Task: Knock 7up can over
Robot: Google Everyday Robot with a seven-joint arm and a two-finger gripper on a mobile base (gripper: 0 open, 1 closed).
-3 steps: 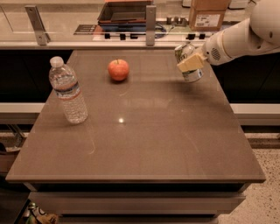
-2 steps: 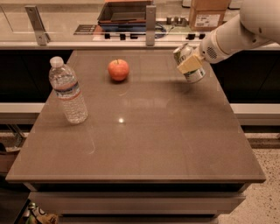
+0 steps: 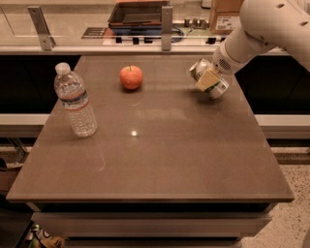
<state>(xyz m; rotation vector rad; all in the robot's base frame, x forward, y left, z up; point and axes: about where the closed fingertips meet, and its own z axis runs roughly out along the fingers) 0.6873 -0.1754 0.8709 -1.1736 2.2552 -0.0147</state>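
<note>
The 7up can point(image 3: 219, 89), green and white with a silver top, is at the far right of the brown table point(image 3: 160, 160). It leans, its top pointing up and to the left. My gripper point(image 3: 208, 79) is right at the can, coming in from the upper right on the white arm point(image 3: 264, 26), and a tan part of it covers the can's middle. The can is held in my gripper.
A clear plastic water bottle point(image 3: 75, 100) stands at the left of the table. A red apple point(image 3: 131, 77) lies at the far middle. Behind the table runs a counter with a dark tray point(image 3: 139, 13) and a cardboard box point(image 3: 224, 14).
The arm has dipped slightly. The gripper and can have shifted slightly down. The can leans more.
</note>
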